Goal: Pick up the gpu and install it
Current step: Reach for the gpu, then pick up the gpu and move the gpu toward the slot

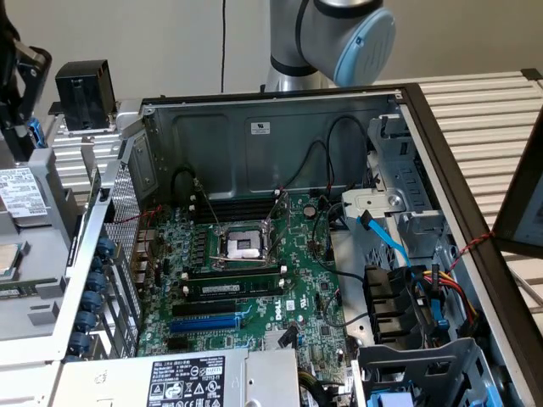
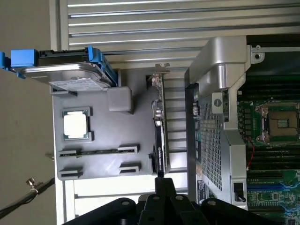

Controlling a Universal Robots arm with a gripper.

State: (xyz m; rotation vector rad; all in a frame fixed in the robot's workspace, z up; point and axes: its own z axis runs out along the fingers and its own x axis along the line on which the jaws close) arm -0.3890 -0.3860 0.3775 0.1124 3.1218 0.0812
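Right, the gripper (image 2: pixel 159 185) is down over the grey parts tray (image 2: pixel 105 136), fingers drawn fully together, tips above the gpu (image 2: pixel 159 136). They aren't actually pinching it. The card stands on edge in the tray, along the side nearest the computer case (image 1: pixel 254 127). Sharing that tray are a bare processor chip (image 2: pixel 76 125) in its pocket and a hard drive (image 2: pixel 70 77) on blue rails. Inside the open case, the green motherboard (image 1: pixel 314 280) lies flat with its socket (image 1: pixel 243 246) uncovered.
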